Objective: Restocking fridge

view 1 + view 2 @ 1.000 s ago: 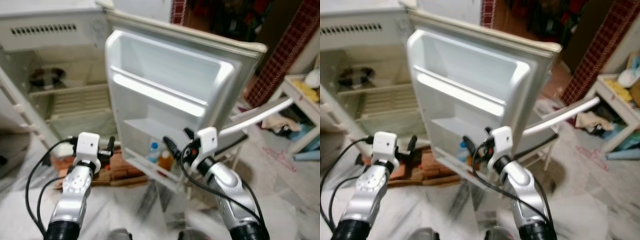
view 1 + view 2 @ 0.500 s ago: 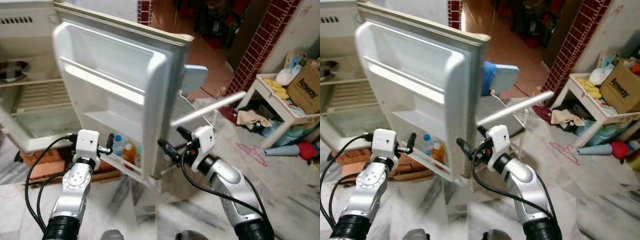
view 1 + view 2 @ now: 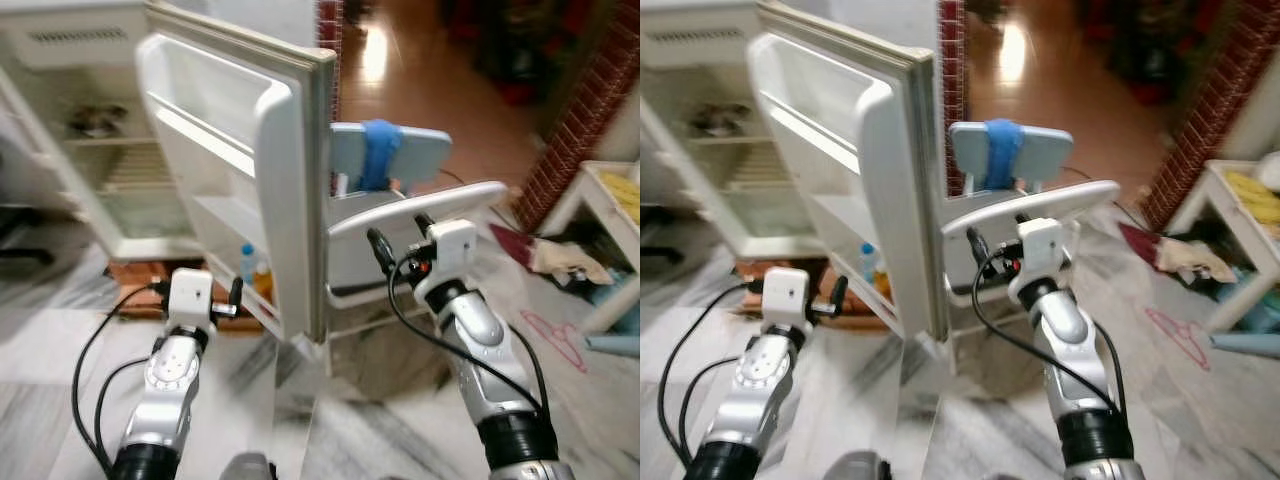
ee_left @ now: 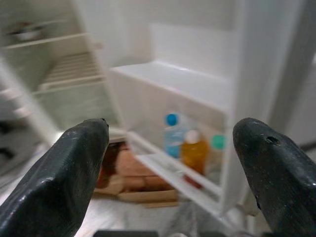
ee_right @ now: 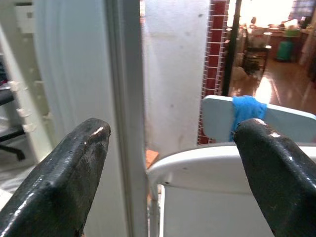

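Note:
The white fridge stands open at the left, its door swung out with its edge towards me. The door's bottom shelf holds a clear blue-capped bottle, an orange bottle and a green-capped one. My left gripper hangs open and empty, low, a short way in front of that shelf. My right gripper is open and empty on the door's outer side, just before a white plastic chair.
A blue cloth hangs over the chair's back. A dark bowl sits on a shelf inside the fridge. Bricks lie under the fridge. At the right are a low white table with clothes and a pink hanger on the marble floor.
The view has swung, so the door now shows nearly edge-on with the chair in full sight behind it. My right gripper sits higher, close to the chair. Both grippers stay open and empty.

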Tool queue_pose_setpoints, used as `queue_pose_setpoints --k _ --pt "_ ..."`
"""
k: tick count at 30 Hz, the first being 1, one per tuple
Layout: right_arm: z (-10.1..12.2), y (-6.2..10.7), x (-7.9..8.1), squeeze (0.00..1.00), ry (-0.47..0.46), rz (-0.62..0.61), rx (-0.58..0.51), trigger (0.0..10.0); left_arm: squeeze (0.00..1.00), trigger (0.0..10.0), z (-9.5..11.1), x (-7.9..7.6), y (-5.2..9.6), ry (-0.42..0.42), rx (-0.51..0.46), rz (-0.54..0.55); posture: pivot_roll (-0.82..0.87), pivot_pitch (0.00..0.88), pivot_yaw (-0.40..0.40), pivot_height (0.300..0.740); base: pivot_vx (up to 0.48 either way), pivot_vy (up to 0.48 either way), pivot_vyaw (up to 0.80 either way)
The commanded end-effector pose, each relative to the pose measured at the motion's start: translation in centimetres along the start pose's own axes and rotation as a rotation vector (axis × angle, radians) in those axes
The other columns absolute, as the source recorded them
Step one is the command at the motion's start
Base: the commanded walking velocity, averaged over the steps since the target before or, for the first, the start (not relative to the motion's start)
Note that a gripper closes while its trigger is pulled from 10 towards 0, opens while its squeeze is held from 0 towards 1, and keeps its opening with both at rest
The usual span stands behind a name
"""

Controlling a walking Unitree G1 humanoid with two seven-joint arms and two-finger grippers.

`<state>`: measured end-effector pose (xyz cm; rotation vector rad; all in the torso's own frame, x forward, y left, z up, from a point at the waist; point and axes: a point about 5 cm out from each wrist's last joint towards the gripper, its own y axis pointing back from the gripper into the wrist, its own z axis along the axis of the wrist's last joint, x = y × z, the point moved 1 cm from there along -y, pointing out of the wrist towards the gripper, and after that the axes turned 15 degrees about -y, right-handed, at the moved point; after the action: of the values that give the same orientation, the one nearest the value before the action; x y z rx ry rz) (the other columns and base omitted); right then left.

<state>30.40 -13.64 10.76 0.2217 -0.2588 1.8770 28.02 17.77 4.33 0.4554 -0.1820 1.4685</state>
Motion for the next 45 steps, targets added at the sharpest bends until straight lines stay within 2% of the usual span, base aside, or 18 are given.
queue_pose_setpoints --k 1,2,4,8,12,16,22,31,41,45 --pt "0.4 -0.4 0.4 0.00 0.000 -0.009 -0.033 10.0 0.00 10.0 -0.1 0.9 -0.1 0.005 0.004 0.023 0.03 0.000 0.003 0.740 0.000 0.000 0.63" --pt "0.3 -0.4 0.4 0.00 -0.001 -0.013 -0.035 10.0 0.00 10.0 -0.2 1.0 -0.1 0.012 0.008 0.018 0.03 0.000 0.003 0.740 0.000 0.000 0.63" --pt "0.2 -0.1 0.3 0.00 -0.005 -0.027 -0.036 10.0 0.00 10.0 -0.2 0.8 0.2 -0.039 -0.013 -0.034 0.03 0.000 0.002 0.740 0.000 0.000 0.61" --pt "-0.5 0.8 -0.2 0.00 0.007 -0.075 -0.014 10.0 0.00 10.0 -0.4 1.3 1.2 0.009 -0.007 -0.027 0.03 0.000 0.004 0.740 0.000 0.000 0.50" --pt "-1.1 1.9 -0.3 0.00 -0.050 -0.128 -0.002 10.0 0.00 10.0 -1.0 2.0 2.3 0.059 0.017 0.037 0.03 0.000 0.003 0.740 0.000 0.000 0.00" --pt "-1.4 2.4 0.4 0.00 -0.041 -0.093 -0.001 10.0 0.00 10.0 -1.1 1.9 2.7 0.069 0.013 0.052 0.03 0.000 0.001 0.740 0.000 0.000 0.00" --pt "-0.9 1.9 1.1 0.00 -0.031 -0.066 -0.016 10.0 0.00 10.0 -0.3 1.5 2.7 0.075 -0.016 0.028 0.03 0.002 0.003 0.740 0.041 0.000 0.00" --pt "-0.1 1.5 -0.2 0.00 -0.019 -0.142 -0.039 10.0 0.00 10.0 -0.1 1.5 2.8 0.065 -0.022 0.021 0.03 0.014 0.007 0.740 0.297 0.000 0.00" --pt "0.0 1.4 -0.3 0.00 -0.014 -0.157 -0.045 10.0 0.00 10.0 -0.3 1.4 2.9 0.070 -0.003 0.021 0.03 0.019 0.009 0.740 0.371 0.000 0.00" --pt "0.3 1.3 -0.3 0.00 -0.002 -0.153 -0.054 10.0 0.00 10.0 -0.5 1.3 2.9 0.070 0.011 0.017 0.03 0.023 0.009 0.740 0.000 0.000 0.00"
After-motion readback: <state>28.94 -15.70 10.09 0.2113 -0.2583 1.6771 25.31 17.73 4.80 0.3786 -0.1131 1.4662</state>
